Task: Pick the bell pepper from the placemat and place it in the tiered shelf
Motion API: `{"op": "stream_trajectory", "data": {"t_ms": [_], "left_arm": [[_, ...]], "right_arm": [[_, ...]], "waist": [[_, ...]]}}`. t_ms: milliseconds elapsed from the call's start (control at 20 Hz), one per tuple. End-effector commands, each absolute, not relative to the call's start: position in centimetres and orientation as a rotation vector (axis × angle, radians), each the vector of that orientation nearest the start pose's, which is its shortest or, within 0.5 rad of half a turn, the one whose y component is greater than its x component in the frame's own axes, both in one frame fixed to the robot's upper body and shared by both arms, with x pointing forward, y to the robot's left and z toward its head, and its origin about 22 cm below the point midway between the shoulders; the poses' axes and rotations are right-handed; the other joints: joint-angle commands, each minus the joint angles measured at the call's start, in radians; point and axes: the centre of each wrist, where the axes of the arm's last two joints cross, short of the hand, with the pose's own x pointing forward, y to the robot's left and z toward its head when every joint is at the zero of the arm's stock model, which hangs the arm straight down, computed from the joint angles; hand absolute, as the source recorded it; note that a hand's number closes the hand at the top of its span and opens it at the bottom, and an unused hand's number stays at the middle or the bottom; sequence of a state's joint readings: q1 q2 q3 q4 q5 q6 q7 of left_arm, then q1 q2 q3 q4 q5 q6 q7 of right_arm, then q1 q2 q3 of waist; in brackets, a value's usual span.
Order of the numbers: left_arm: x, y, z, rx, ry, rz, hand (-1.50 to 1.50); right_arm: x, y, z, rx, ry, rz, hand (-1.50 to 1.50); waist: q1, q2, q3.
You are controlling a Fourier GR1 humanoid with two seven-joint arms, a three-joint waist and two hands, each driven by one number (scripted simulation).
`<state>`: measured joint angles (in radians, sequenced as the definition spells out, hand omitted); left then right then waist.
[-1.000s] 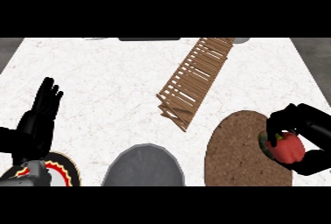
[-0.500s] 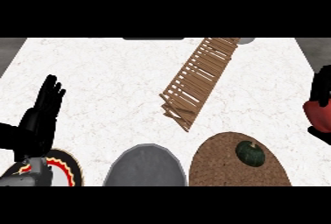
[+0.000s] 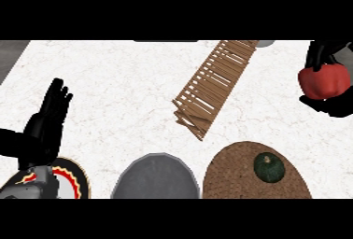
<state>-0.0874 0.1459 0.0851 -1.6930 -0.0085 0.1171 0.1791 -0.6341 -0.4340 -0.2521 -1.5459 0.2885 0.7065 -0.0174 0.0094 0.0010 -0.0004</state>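
Glossy red bell pepper [image 3: 324,80] held off the worktop at right edge, right robot hand [image 3: 329,100] curled round it. Slatted wooden tiered shelf [image 3: 211,84] lies to its left, long axis running diagonally; right arm nearer. Left robot hand [image 3: 47,122] rests open, fingers straight.

One pepper [image 3: 322,82] — two plates [image 3: 157,179].

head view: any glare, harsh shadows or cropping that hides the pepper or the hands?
Head view: lighting is flat, no glare on the counter, no strong cast shadows. The red bell pepper shows clearly in the right hand, which the right edge crops. The left hand rests open at lower left. The tiered shelf runs off the top edge.
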Motion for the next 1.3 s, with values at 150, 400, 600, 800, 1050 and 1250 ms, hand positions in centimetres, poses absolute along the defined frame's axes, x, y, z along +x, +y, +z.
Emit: {"op": "stream_trajectory", "data": {"t_ms": [150, 400, 600, 800, 1050, 1250], "left_arm": [[26.0, 26.0, 6.5, 0.249, -1.614, 0.027, 0.0], [27.2, 27.3, 6.2, 0.252, -1.608, 0.028, 0.0], [27.2, 27.1, 7.0, 0.234, -1.615, 0.038, 0.0], [26.6, 25.3, 6.0, 0.233, -1.599, 0.023, 0.0], [25.4, 26.5, 6.3, 0.205, -1.617, 0.011, 0.0], [26.8, 26.8, 6.8, 0.231, -1.616, 0.006, 0.0]], "right_arm": [[37.8, -26.9, 19.6, -0.271, -1.867, 0.981, 1.5], [40.0, -24.8, 16.8, -0.266, -1.861, 0.948, 1.5], [41.3, -22.1, 15.7, -0.235, -1.922, 0.911, 1.5], [43.0, -22.2, 15.7, -0.249, -1.909, 0.945, 1.5], [44.3, -20.7, 13.4, -0.185, -1.846, 0.798, 1.5], [45.8, -19.6, 14.1, -0.159, -1.809, 0.851, -1.5]], "waist": [[0.003, 0.002, 0.001], [0.005, 0.004, 0.0], [0.005, 0.003, 0.001], [0.006, 0.003, 0.001], [0.021, 0.006, 0.001], [0.022, 0.01, 0.001]]}}
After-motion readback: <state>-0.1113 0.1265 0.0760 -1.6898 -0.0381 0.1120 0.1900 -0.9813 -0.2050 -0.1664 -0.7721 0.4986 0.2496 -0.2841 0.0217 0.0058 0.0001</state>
